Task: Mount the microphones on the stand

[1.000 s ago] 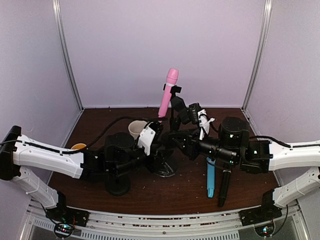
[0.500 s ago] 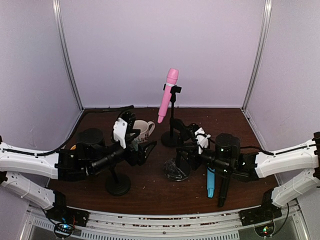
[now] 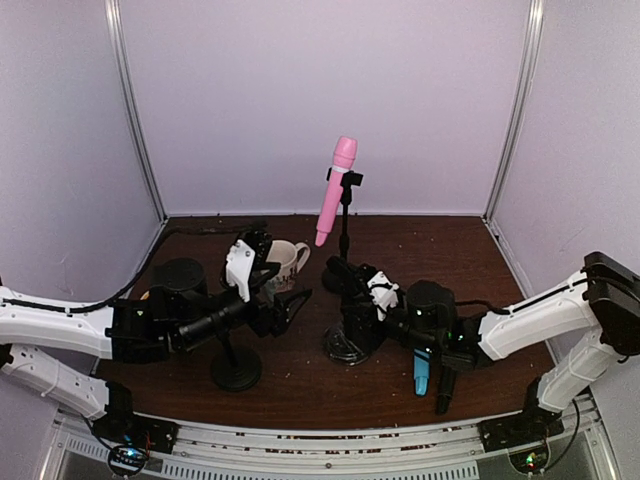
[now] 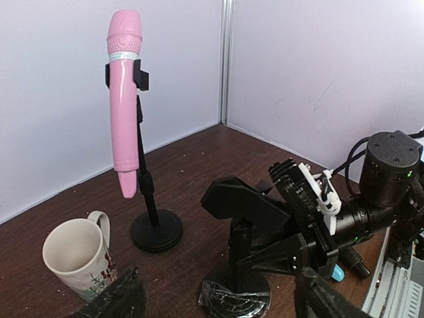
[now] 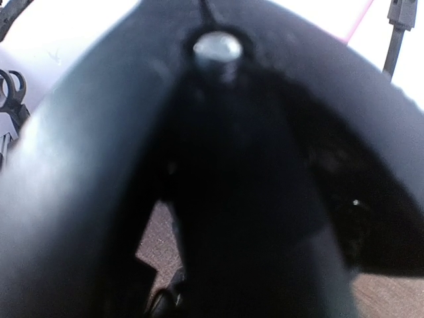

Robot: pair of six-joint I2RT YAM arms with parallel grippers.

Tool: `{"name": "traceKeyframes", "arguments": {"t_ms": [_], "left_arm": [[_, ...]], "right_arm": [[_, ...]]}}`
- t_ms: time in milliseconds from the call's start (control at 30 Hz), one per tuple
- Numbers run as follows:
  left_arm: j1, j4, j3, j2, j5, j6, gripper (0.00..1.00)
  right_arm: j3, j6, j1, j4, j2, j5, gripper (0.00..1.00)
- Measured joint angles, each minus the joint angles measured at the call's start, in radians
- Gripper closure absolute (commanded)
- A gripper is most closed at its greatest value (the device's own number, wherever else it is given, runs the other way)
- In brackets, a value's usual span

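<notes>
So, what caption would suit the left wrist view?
Pink microphone clipped on its stand, a white mug beside it.

1. The tall stand [image 3: 342,272] stands at the back centre of the worktop [image 3: 320,400].
2. The clipped microphone [image 3: 335,195] sits tilted in the clip at the tall stand's top.
3. The mug [image 3: 283,262] stands just left of the tall stand's base.
4. The middle stand [image 3: 350,345] stands in front of the tall stand.
5. The left stand [image 3: 237,372] stands further left, nearer the front edge.
6. The inner loose microphone [image 3: 422,372] lies on the worktop right of the middle stand, with the outer loose microphone [image 3: 445,388] just beside it on its right.
</notes>
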Motion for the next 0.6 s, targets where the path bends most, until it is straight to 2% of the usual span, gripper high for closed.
{"name": "traceKeyframes", "arguments": {"t_ms": [133,367,600], "left_arm": [[0.000,0.000,0.000,0.004,0.003,0.003,0.21],[0.000,0.002,-0.001,0.004,0.006,0.003,0.19],[0.000,0.010,-0.030,0.003,0.013,0.003,0.19]], "right_arm": [[-0.002,0.016,0.000,0.005,0.009,0.002,0.69],[-0.017,0.073,0.000,-0.026,-0.075,0.010,0.42],[-0.103,0.177,0.025,-0.180,-0.305,0.047,0.38]]}}
